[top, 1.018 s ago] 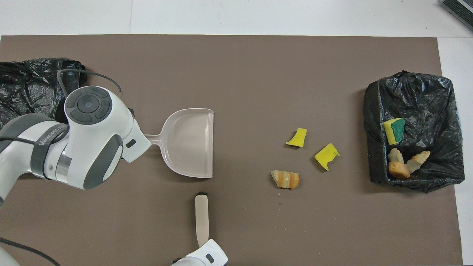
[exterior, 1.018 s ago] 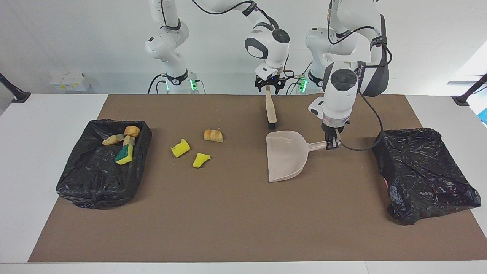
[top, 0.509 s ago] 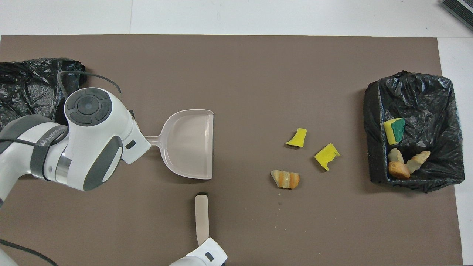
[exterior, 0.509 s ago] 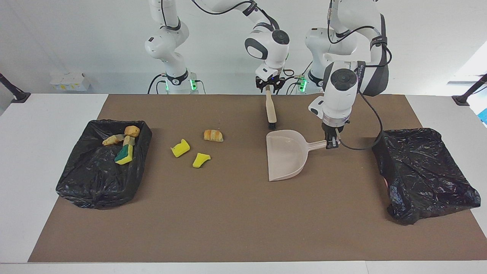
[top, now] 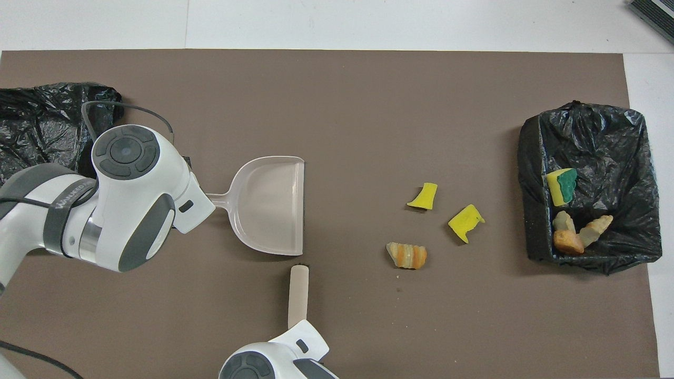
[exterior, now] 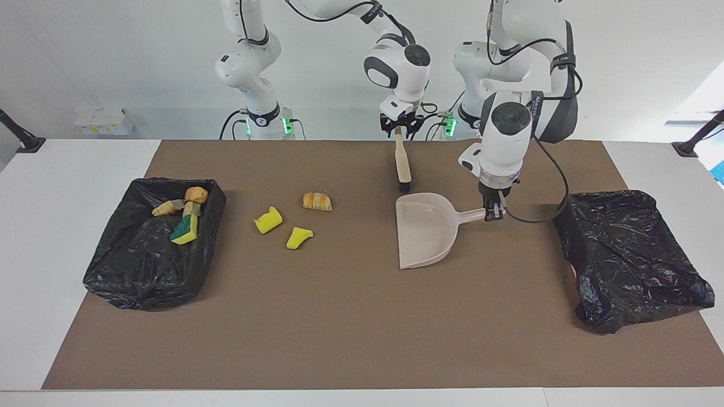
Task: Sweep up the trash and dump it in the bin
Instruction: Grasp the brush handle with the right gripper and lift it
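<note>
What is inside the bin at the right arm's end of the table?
Inside the black-lined bin lie four pieces: a yellow sponge with a green side and three golden-brown bread-like pieces clustered at the wall nearer the robots. Whatever sits under the liner's folds is hidden.

The brown mat (exterior: 350, 328) is bare along the edge farthest from the robots, so a gripper can pass there freely. Between the dustpan (exterior: 424, 229) and the three loose scraps (exterior: 291, 217) a bare strip stays open. Two black bins (exterior: 150, 243) close both ends of the bench (exterior: 56, 226). The brush (exterior: 402, 161) stands just beside the dustpan, nearer to the robots.
</note>
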`<control>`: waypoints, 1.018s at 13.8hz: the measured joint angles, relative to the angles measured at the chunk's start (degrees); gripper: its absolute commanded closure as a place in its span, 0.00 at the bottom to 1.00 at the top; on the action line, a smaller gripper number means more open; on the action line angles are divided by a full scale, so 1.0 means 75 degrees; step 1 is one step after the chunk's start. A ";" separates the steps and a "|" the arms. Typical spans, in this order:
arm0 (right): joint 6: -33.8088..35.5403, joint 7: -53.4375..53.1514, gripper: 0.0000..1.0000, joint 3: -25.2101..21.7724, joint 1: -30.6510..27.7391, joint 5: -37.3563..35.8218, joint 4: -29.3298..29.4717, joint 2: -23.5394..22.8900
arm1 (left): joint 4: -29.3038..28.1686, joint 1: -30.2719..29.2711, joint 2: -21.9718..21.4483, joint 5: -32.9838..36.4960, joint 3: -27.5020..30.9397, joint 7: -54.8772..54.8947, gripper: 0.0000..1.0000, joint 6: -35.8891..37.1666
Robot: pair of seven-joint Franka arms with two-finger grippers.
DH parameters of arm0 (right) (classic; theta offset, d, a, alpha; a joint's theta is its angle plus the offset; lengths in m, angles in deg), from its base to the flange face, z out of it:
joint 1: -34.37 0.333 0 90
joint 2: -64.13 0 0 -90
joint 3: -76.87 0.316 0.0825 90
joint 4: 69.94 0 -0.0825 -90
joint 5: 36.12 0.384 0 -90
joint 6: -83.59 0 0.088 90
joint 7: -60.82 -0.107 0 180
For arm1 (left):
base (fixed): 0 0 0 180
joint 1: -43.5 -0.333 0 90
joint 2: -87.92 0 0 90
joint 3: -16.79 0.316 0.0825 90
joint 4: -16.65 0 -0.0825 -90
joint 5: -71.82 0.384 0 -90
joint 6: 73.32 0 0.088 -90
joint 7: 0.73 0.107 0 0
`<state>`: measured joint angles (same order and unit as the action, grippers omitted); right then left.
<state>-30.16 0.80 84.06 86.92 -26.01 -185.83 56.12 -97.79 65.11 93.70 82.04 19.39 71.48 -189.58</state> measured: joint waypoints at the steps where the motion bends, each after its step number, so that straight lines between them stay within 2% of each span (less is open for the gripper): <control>1: 0.0143 0.0002 1.00 -0.0020 -0.0116 -0.0003 0.0093 0.0017 | 0.0000 0.0000 0.0000 0.0000 0.0000 0.0000 1.00 0.0000; 4: 0.0526 0.0192 1.00 -0.0046 -0.0780 -0.0099 0.0184 0.0171 | 0.0000 0.0000 0.0000 0.0000 0.0000 0.0000 1.00 0.0000; 9: 0.1804 0.0925 1.00 -0.0108 -0.2562 -0.1096 0.0192 0.0605 | -0.0001 0.0000 -0.0001 0.0000 0.0000 0.0000 1.00 0.0000; 14: 0.2228 0.1595 1.00 -0.0124 -0.3909 -0.2275 -0.0190 0.0607 | -0.0028 0.0000 -0.0013 0.0000 0.0000 0.0000 1.00 0.0000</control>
<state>-13.46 12.76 83.13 57.61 -43.07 -187.26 60.67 -98.00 65.11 93.61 82.04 19.39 71.48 -189.58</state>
